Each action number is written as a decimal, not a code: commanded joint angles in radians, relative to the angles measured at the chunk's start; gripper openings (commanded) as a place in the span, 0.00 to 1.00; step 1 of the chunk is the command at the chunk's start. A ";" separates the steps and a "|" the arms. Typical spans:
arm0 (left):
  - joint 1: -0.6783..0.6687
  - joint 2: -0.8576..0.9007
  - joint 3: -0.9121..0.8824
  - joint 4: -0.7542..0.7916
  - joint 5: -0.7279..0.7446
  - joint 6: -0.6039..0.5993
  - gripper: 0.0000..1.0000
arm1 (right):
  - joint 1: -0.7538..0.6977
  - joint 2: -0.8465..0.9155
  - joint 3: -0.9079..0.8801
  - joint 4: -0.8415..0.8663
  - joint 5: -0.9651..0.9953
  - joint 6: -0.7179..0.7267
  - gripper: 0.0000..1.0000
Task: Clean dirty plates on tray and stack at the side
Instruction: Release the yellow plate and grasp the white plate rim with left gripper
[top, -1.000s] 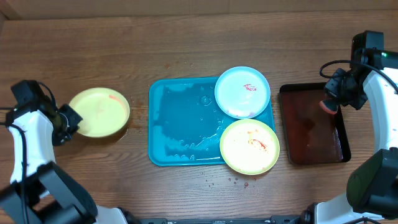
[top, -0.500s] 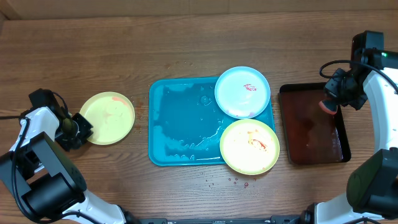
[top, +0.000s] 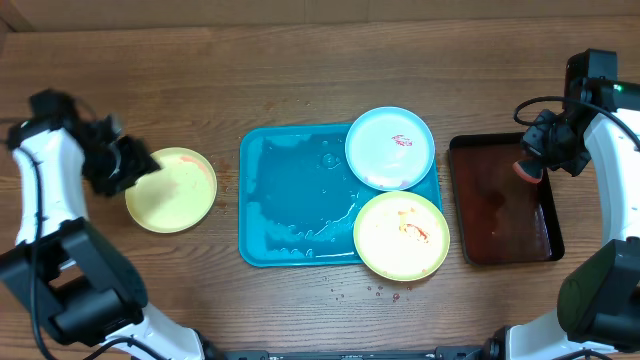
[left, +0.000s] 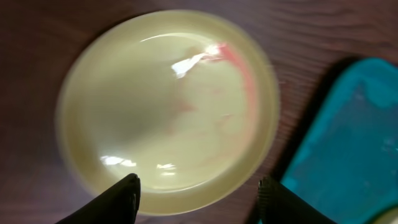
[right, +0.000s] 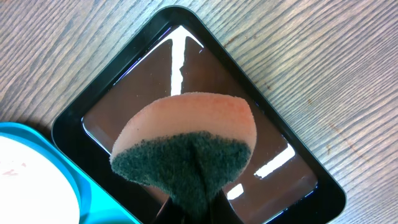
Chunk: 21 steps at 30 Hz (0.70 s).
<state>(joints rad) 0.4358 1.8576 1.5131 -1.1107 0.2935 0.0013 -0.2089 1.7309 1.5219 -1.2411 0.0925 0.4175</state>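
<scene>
A pale yellow-green plate (top: 172, 190) with a faint red smear lies flat on the wood, left of the turquoise tray (top: 295, 200). My left gripper (top: 128, 167) hangs open over that plate's left rim. In the left wrist view the plate (left: 168, 106) fills the frame below the spread gripper (left: 198, 190), with nothing between the fingers. A light blue plate (top: 390, 147) and a second yellow-green plate (top: 402, 235), both smeared red, rest on the tray's right side. My right gripper (right: 196, 208) is shut on a pink sponge (right: 186, 140) with a dark green scouring face.
A dark red-brown tray (top: 500, 205) sits right of the turquoise one, and the sponge (top: 527, 168) hangs over its far right part. Small red drops dot the wood in front of the turquoise tray. The dark tray's glossy floor (right: 124, 112) lies under the sponge.
My left gripper has opened and let go of the yellow-green plate, which now lies flat. That arm has swung toward the far side. The right arm has not moved.
</scene>
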 joint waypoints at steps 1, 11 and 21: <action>-0.146 0.003 0.044 0.018 0.139 0.070 0.73 | -0.003 -0.010 0.000 0.006 -0.001 -0.003 0.04; -0.628 0.045 0.044 0.335 0.003 -0.151 1.00 | -0.003 -0.010 0.000 0.006 -0.001 -0.004 0.04; -0.856 0.178 0.044 0.548 -0.200 -0.277 0.80 | -0.003 -0.010 -0.001 0.006 -0.001 -0.004 0.04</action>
<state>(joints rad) -0.3958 1.9892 1.5402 -0.5850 0.1570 -0.2169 -0.2089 1.7309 1.5219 -1.2411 0.0921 0.4171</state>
